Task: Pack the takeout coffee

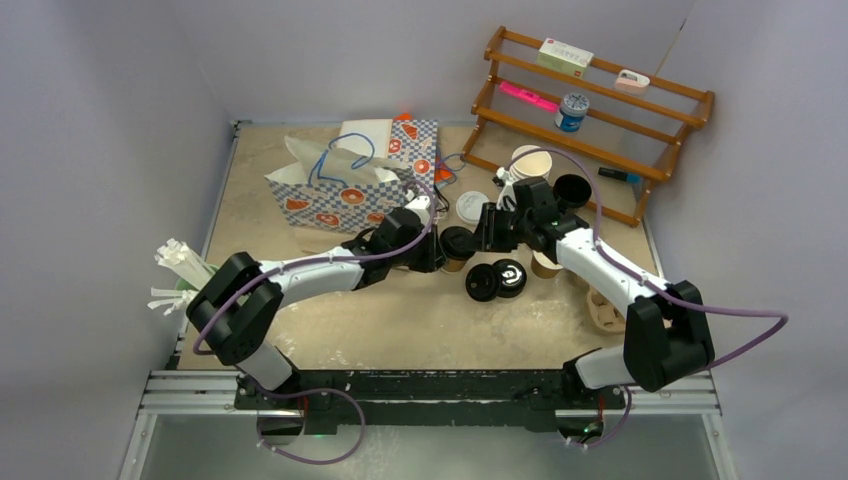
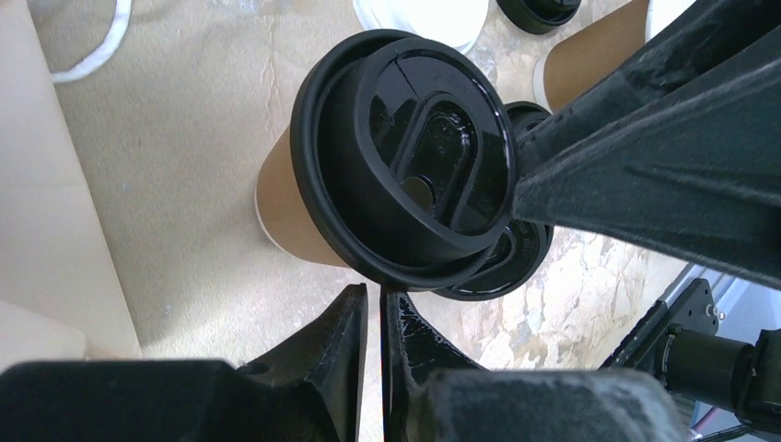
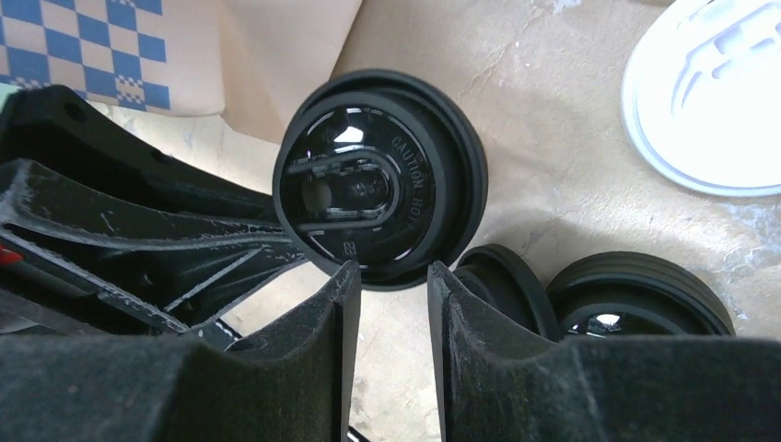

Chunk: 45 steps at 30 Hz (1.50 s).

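**A:** What's the layout?

**B:** A sandy tabletop has a checkered paper bag at the back left, blue handles up. A wooden rack stands at the back right. The bag sits just behind the work, I'd judge so a cup has a short trip into it.

**A:** And the arms?

**B:** The left arm and right arm reach to the middle from opposite sides. They meet at one coffee cup, brown paper with a black sip lid, standing upright on the tabletop near the bag's front.

**A:** Is either one holding it?

**B:** No. The left hand has its fingers nearly together with nothing between them, tips just short of the lid's rim. The right hand is parted narrowly and is also empty, its tips close to the lid's edge on the other side.

**A:** Why crowd the cup like that?

**B:** My guess is that one steadies it while the other tends the lid. I can't tell whether the lid is fully seated. Neither gap looks wide enough to take the cup, so a hand would need to spread first.

**A:** Any clutter?

**B:** Two loose black lids lie just beside the cup and a white lid lies beyond it. A careless sweep could scatter them.
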{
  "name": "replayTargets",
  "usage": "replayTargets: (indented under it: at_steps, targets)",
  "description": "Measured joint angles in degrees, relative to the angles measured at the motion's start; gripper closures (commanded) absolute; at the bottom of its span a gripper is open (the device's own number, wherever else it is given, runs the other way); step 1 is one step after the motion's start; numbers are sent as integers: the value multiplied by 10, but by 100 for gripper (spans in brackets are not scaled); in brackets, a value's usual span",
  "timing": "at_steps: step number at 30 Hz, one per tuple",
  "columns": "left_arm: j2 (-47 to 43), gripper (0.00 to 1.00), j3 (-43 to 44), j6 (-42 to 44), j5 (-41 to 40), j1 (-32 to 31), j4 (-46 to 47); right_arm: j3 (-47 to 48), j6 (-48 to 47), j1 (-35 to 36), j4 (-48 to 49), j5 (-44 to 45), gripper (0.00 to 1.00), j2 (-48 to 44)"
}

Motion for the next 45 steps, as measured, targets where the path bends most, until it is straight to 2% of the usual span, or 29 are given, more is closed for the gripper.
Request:
replayTargets:
  at_steps: [6,13,20,25,28,31,36,38,40,41,45]
  targets:
    - [2,87,20,20,-1,4,-17,-3,7,1,-4,-9,65,-2]
    - [-7,87,24,35,-17,4,-64,-2,4,3,-14,-8,60,-23]
    - [-76,86,24,40,-16,6,-118,12,-7,5,-25,1,59,-24]
    - [-127,81,35,40,-11,6,-174,15,-10,6,-24,8,59,-24]
    - [-169,74,36,39,-12,7,-215,15,-10,6,-23,9,59,-24]
    - [-220,64,34,40,-15,7,-254,15,-10,6,-23,10,59,-24]
    - [-285,54,3,57,-47,1,-297,15,-10,6,-20,11,61,-24]
    - [-298,45,-18,70,-74,-10,-308,15,-10,6,-17,11,62,-24]
    - [-305,23,-39,79,-97,-26,-310,15,-10,6,-16,11,62,-24]
    - [-310,19,-54,82,-113,-31,-306,15,-10,6,-15,11,62,-24]
    - [-328,14,-101,78,-174,-55,-288,17,-10,6,-15,11,62,-24]
